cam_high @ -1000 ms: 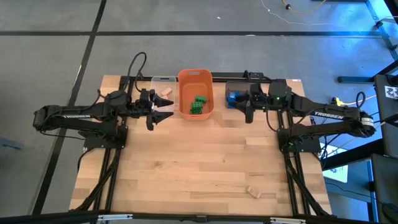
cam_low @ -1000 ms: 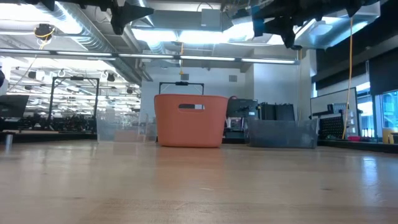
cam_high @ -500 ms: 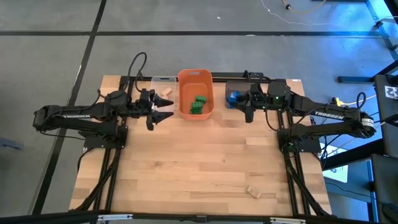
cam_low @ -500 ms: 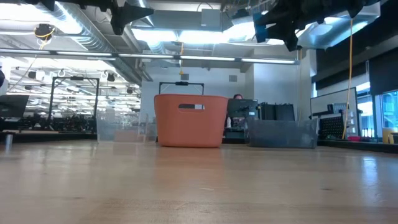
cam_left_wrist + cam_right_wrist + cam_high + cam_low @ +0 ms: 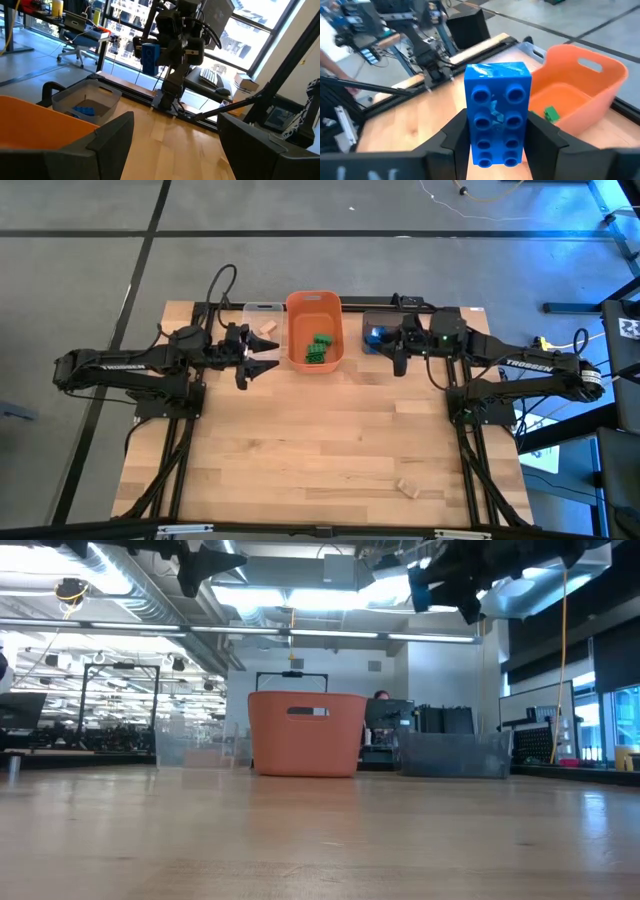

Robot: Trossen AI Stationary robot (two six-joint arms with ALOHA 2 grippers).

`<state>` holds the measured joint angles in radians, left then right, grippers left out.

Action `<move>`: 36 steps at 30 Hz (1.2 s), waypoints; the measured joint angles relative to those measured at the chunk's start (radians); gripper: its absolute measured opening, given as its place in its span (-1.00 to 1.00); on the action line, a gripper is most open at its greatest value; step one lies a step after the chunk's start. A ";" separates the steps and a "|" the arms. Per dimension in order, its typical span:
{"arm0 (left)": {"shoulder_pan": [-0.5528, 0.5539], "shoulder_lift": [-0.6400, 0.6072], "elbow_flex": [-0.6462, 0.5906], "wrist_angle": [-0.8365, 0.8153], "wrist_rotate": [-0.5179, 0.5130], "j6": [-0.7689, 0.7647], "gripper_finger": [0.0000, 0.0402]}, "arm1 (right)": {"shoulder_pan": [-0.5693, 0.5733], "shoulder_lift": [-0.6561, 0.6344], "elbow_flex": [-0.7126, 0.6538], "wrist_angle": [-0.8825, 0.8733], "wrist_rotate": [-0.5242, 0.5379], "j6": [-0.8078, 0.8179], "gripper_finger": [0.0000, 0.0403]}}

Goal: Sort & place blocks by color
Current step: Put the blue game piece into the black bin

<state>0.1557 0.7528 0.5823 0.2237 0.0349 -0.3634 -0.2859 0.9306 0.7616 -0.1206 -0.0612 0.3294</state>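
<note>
While the right end effector (image 5: 495,145) is clamping a blue block (image 5: 497,117) at about one o'clock on the table (image 5: 320,440), it is hovering at the grey bin (image 5: 378,330), where more blue blocks (image 5: 84,109) are lying. Green blocks (image 5: 319,348) are sitting in the orange bin (image 5: 314,305) at twelve o'clock. Tan blocks (image 5: 266,329) are lying in the clear bin (image 5: 262,309) at eleven o'clock, beside the left end effector (image 5: 262,358), whose fingers are standing apart, holding nothing. One tan block (image 5: 407,487) is lying alone at five o'clock.
</note>
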 joint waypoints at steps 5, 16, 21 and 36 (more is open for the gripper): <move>0.000 0.000 0.000 -0.010 0.000 0.000 0.38 | 0.000 0.000 -0.001 -0.096 0.093 0.010 -0.31; 0.001 0.000 0.000 -0.010 0.002 0.000 0.38 | 0.000 0.000 -0.002 -0.345 0.334 0.141 -0.31; 0.001 0.000 0.000 -0.010 0.002 0.000 0.38 | -0.003 0.001 -0.002 -0.379 0.382 0.189 -0.31; 0.001 0.000 0.000 -0.010 0.002 0.000 0.38 | -0.177 0.140 -0.002 -0.415 0.445 0.351 -0.31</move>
<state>0.1566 0.7532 0.5819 0.2142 0.0370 -0.3637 -0.4631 1.0711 0.7601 -0.5358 0.3834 0.6807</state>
